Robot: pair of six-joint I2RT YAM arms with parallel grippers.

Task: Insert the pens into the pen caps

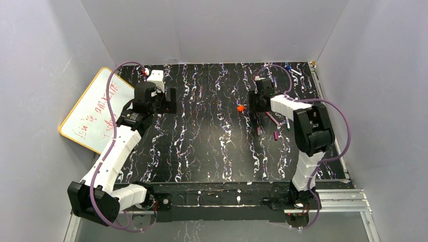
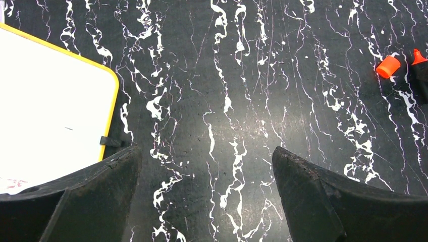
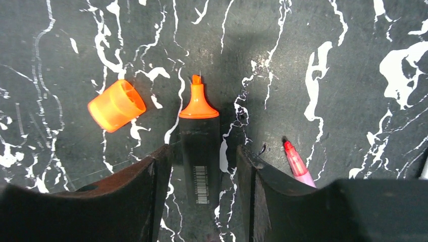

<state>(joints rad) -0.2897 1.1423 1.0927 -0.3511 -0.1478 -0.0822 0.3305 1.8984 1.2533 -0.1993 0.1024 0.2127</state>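
Note:
A black pen (image 3: 200, 146) with an orange tip lies flat on the marbled mat, tip pointing away. My right gripper (image 3: 203, 151) is open and straddles its barrel, with a narrow gap showing on each side. The orange pen cap (image 3: 116, 105) lies loose to the pen's left, also seen from above (image 1: 241, 108). A pink pen (image 3: 297, 164) with a red tip lies just outside the right finger. More magenta pens (image 1: 272, 118) and small caps (image 1: 276, 135) lie near the right arm. My left gripper (image 2: 207, 151) hangs wide open over bare mat, far from the cap (image 2: 387, 66).
A yellow-framed whiteboard (image 1: 96, 111) leans at the mat's left edge, close to the left gripper (image 1: 169, 101). A few small items, including a blue one (image 1: 287, 66), sit at the back right corner. White walls enclose the mat on three sides.

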